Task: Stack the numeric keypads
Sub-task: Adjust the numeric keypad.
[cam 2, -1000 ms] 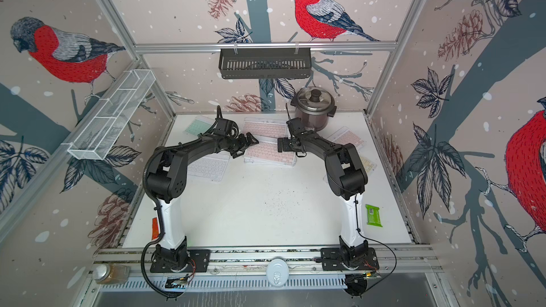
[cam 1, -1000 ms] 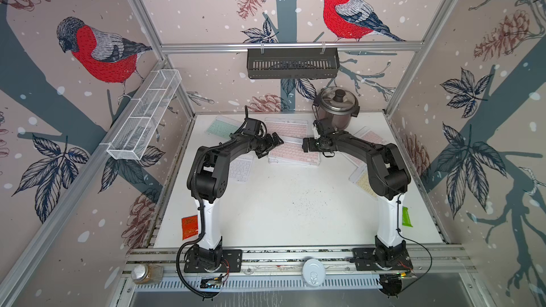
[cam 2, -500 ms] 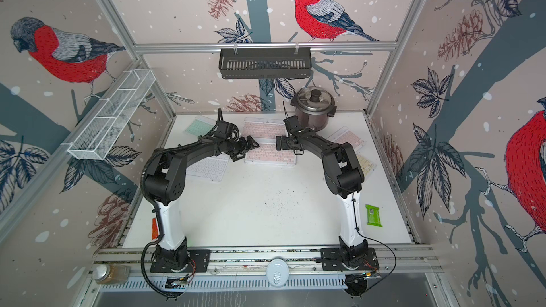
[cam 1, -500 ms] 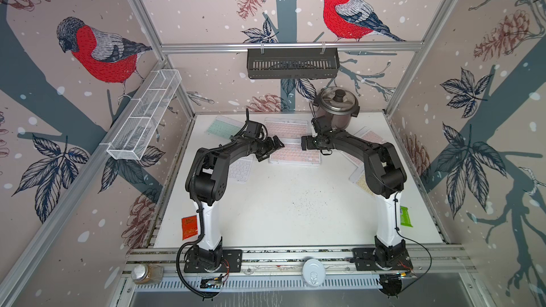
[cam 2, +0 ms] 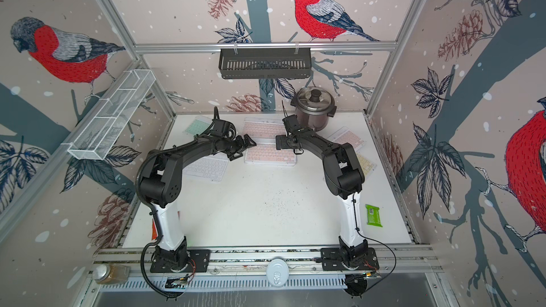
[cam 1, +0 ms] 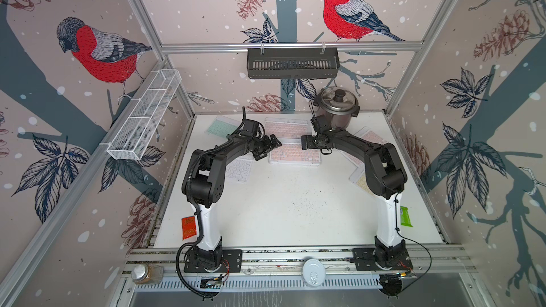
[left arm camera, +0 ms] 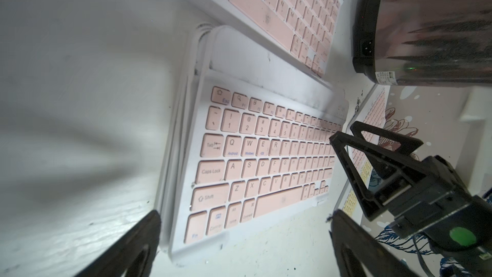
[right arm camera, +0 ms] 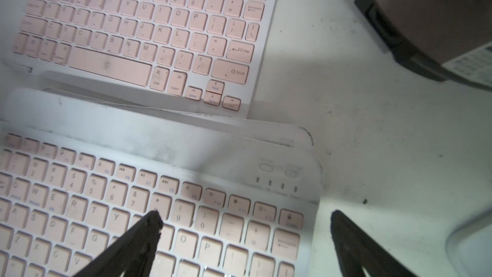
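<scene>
At counter (cam 1: 280,202) centre, a pink keypad stack (cam 1: 294,155) is flanked by left pincer (cam 1: 269,149) and right pincer (cam 1: 304,142), both held spread, nothing being pinched.

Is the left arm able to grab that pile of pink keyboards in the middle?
Probably yes. The left tool stands open right beside the pink pile, with nothing between them. The right tool, also open, is at the pile's other end, out of the way.

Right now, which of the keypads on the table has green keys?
The mint green keypad at the table's far left corner, beyond the left arm. It alone is green; the rest have pink, white or yellow keys.
</scene>
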Tool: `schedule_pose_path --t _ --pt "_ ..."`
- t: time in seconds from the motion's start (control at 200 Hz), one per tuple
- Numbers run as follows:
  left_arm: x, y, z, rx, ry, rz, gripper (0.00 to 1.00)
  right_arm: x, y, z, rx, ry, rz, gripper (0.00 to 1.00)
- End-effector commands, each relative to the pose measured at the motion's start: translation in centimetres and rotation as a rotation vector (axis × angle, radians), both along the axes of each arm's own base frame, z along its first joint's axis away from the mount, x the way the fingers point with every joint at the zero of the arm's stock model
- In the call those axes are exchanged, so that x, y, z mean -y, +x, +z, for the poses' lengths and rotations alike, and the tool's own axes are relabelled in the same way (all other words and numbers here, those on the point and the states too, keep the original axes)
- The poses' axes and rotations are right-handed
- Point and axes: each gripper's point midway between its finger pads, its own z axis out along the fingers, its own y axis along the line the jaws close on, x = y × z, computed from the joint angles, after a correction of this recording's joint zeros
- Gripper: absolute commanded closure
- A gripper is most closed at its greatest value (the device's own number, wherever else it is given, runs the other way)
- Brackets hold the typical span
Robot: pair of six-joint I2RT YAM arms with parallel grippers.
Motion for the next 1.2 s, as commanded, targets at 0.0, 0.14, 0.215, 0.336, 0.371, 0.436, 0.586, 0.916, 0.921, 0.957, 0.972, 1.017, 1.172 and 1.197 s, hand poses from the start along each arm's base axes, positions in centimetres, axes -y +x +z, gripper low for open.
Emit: schedule_pose_path --t 0.0,0.14,0.215,0.336,0.371,0.436,0.586,0.916,0.921,0.957,0.972,1.017,1.172,1.197 --pt "-1.2 -0.6 0.4 0.001 0.027 0.007 0.02 0.1 -0.8 1.2 0.018 0.017 0.019 0.0" --pt "-1.4 -1.9 0.3 -0.008 0.024 0.003 0.01 1.2 -3.5 0.9 0.008 0.015 0.011 0.0" --pt "-1.5 -2.7 -0.1 -0.019 0.02 0.002 0.02 1.6 -5.4 0.1 -0.007 0.012 0.022 0.0" --pt "-1.5 -3.6 -0.7 -0.028 0.01 -0.001 0.02 2.2 -8.3 -0.9 -0.01 0.005 0.036 0.0" --pt "-1.3 -3.8 -0.9 -0.033 0.008 -0.004 0.01 2.1 -9.0 -1.1 -0.014 0.013 0.04 0.0" --pt "-1.2 -3.9 -1.5 -0.044 0.005 -0.005 0.01 1.8 -9.8 -1.5 -0.023 0.027 0.052 0.0" --pt "-0.4 -3.3 -1.9 -0.051 -0.026 -0.006 0.02 1.5 -9.4 -2.6 -0.029 -0.001 0.045 0.0" --pt "0.2 -2.0 -2.2 -0.051 -0.026 -0.01 0.01 0.2 -7.7 -4.7 -0.051 -0.005 0.065 0.0" --pt "0.2 -2.0 -2.2 -0.052 -0.026 -0.009 0.02 0.2 -7.7 -4.7 -0.05 -0.005 0.065 0.0" --pt "0.2 -2.0 -2.2 -0.051 -0.026 -0.01 0.02 0.0 -7.7 -4.6 -0.049 -0.003 0.069 0.0" --pt "0.2 -2.0 -2.3 -0.052 -0.023 -0.01 0.02 -0.1 -7.8 -4.6 -0.049 -0.004 0.073 0.0" --pt "0.1 -2.0 -2.4 -0.055 -0.019 -0.011 0.02 -0.3 -7.8 -4.6 -0.048 -0.003 0.077 0.0" --pt "-0.1 -2.1 -2.4 -0.057 -0.009 -0.008 0.02 -0.7 -8.4 -4.1 -0.053 0.014 0.094 0.0" --pt "-0.1 -2.2 -2.3 -0.056 -0.008 -0.01 0.02 -0.7 -8.6 -3.9 -0.052 0.019 0.097 0.0"
